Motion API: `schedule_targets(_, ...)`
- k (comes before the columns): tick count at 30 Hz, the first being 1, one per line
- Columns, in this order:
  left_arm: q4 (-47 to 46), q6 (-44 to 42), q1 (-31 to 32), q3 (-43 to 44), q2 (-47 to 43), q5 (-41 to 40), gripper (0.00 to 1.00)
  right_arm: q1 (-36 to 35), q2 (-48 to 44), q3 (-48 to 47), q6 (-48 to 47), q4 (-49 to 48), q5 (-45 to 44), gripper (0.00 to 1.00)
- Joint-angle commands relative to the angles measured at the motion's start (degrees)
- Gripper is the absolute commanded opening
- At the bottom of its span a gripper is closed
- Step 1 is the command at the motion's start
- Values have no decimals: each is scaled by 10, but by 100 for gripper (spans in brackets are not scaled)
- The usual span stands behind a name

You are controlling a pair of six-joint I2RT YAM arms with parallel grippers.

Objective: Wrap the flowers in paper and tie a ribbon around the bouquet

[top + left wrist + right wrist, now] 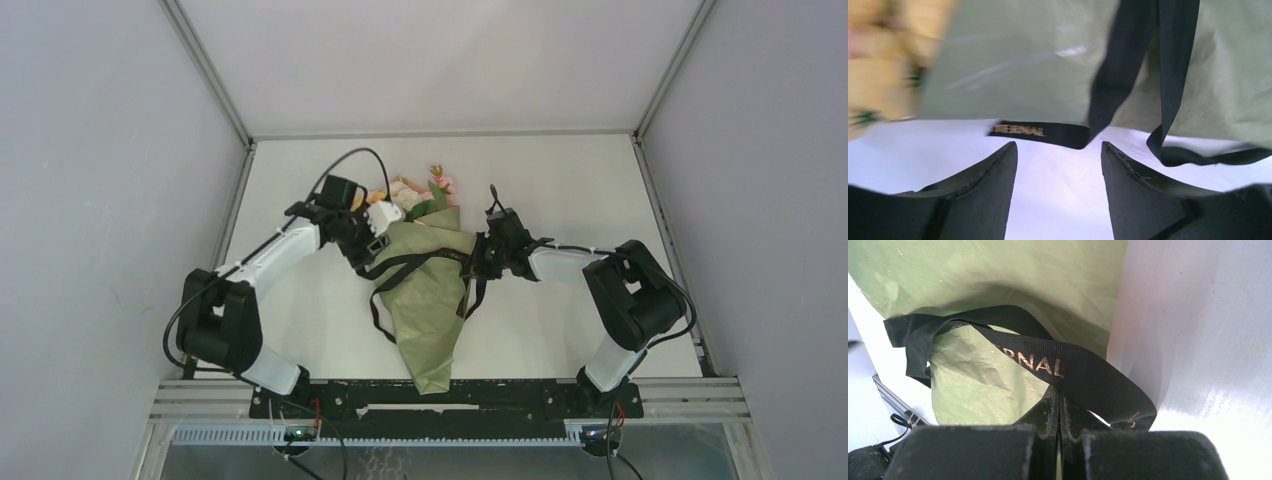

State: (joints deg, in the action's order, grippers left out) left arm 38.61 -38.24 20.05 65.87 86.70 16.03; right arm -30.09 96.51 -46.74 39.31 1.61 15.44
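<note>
The bouquet lies on the white table, an olive-green paper cone with its tip toward the near edge. Yellow, pink and white flowers stick out at the far end. The black ribbon crosses the cone's middle, and loose tails hang down both sides. My left gripper is at the cone's left edge. In the left wrist view it stands open with nothing between the fingers, and a lettered ribbon end lies just ahead. My right gripper is at the cone's right edge. It is shut, with its tips pinching the ribbon.
Grey enclosure walls close in the table on the left, right and far sides. A metal rail with both arm bases runs along the near edge. The left arm's black cable arches above the flowers.
</note>
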Motion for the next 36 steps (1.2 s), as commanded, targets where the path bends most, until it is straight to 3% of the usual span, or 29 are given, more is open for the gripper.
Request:
schedule_targets(1,-114,-126,10,-111,15,-12,68,2,0,-7,-14,-21,14,0)
schedule_targets(5,-151,-154,17,-132,21,-5,69,1,-3,-7,-17,-19,12,0)
schedule_targets(10,-124,-149,25,-95,85,-67,64,1,-9,-7,-19,-19,13,0)
schedule_targets(13,-102,-119,28,-58,119,-80,44,1,-13,-7,-19,-19,20,0)
schedule_targets(17,-53,-120,28,-40,118,-48,5,3,-22,-7,-29,2,29,0)
schedule_targets(18,-48,-120,28,-41,109,-51,1,5,-28,-7,-34,6,35,0)
schedule_targets(29,-34,-10,5,-46,27,-88,0,-1,-134,-8,-175,114,128,0)
schedule_targets(36,-39,56,6,-39,-1,-84,0,-27,-162,-30,-200,156,164,0)
